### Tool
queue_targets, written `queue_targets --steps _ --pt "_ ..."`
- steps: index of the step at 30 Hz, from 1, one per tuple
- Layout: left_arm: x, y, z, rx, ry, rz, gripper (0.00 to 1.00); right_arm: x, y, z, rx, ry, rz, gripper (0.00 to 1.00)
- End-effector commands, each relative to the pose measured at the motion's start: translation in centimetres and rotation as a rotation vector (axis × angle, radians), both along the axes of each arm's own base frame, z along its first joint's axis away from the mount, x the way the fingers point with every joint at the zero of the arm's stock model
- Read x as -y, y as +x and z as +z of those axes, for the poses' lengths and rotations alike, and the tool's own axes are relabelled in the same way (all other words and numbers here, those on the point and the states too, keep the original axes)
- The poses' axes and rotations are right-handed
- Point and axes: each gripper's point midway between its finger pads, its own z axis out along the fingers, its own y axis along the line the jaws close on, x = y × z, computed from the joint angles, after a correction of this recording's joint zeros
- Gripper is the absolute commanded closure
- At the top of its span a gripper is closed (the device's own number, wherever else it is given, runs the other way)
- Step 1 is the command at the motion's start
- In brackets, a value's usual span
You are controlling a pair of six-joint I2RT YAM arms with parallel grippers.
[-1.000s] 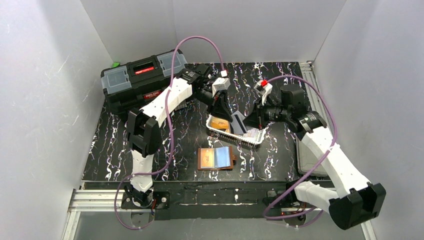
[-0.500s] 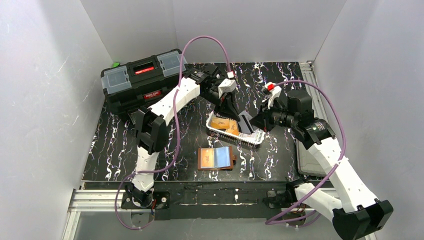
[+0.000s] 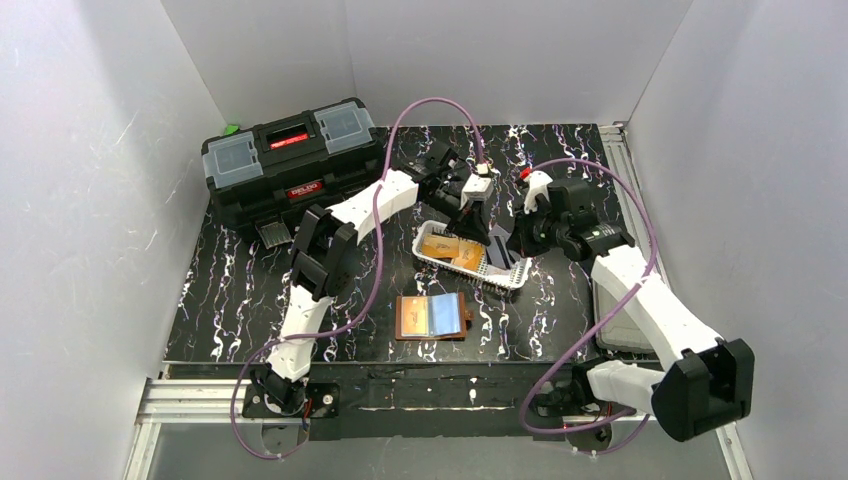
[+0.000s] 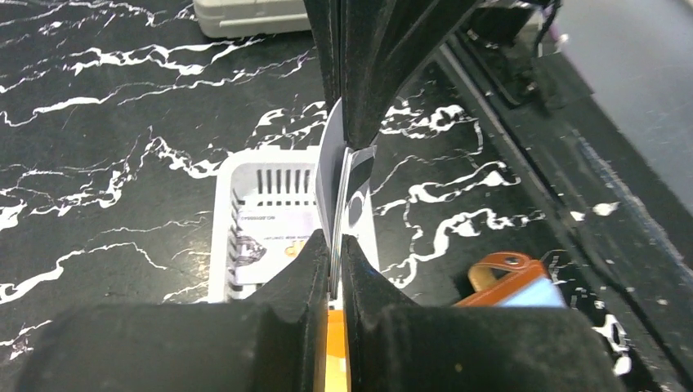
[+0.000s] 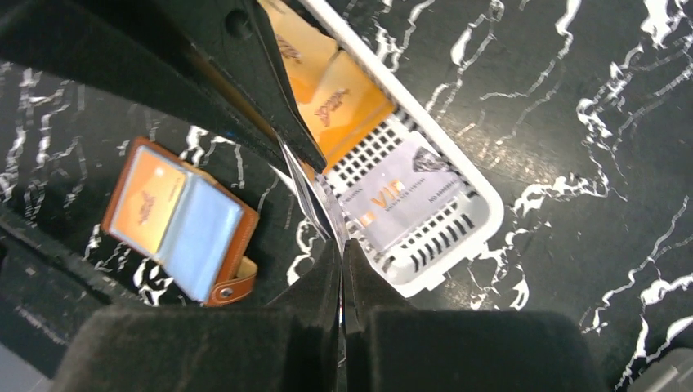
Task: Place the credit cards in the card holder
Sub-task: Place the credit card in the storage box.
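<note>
Both pincers are clenched on one grey card (image 4: 328, 188), which is held on edge in the air above the basket. The left pincer (image 4: 335, 245) pinches one end and the right pincer (image 5: 342, 245) the opposite end. Whether a second card rides behind it cannot be told. The card looks light, thin, stiff and slick. It should handle best pinched flat between the pads, well in from an edge. Held too near a corner, it could pivot or slip out. The white basket (image 5: 425, 249) on the worktop (image 3: 250, 290) holds more cards (image 5: 347, 102): two orange ones side by side and a grey one marked VIP. The holder (image 5: 184, 224) lies open just beside the basket. It has an orange card in one sleeve, and the next sleeve looks empty.
</note>
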Motion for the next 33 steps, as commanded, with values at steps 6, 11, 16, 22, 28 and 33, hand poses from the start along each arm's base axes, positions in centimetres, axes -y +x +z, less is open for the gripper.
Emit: queue_targets --steps 6,11,16,22,28,33 --pt "-0.1 5.3 -5.4 0.158 0.141 0.149 1.00 3.5 2.5 -1.0 0.008 -0.113 -0.219 0.99" --pt "-0.5 4.2 -6.8 0.141 0.190 0.150 0.89 3.6 2.4 -1.1 0.000 -0.120 -0.220 0.99" --pt "-1.2 3.4 -7.2 0.136 0.213 0.158 0.52 4.6 2.6 -0.4 0.012 -0.159 -0.264 0.99" --pt "-1.0 3.2 -3.8 0.147 0.162 0.183 0.21 4.0 2.2 1.9 0.059 -0.111 -0.231 0.99" --pt "-2.2 1.1 2.9 0.154 0.075 0.234 0.02 1.3 -0.4 5.3 0.075 0.042 -0.098 0.99" --pt "-4.9 -1.8 9.3 0.044 -0.004 0.337 0.02 -2.5 -4.9 7.9 0.073 0.258 0.095 0.99"
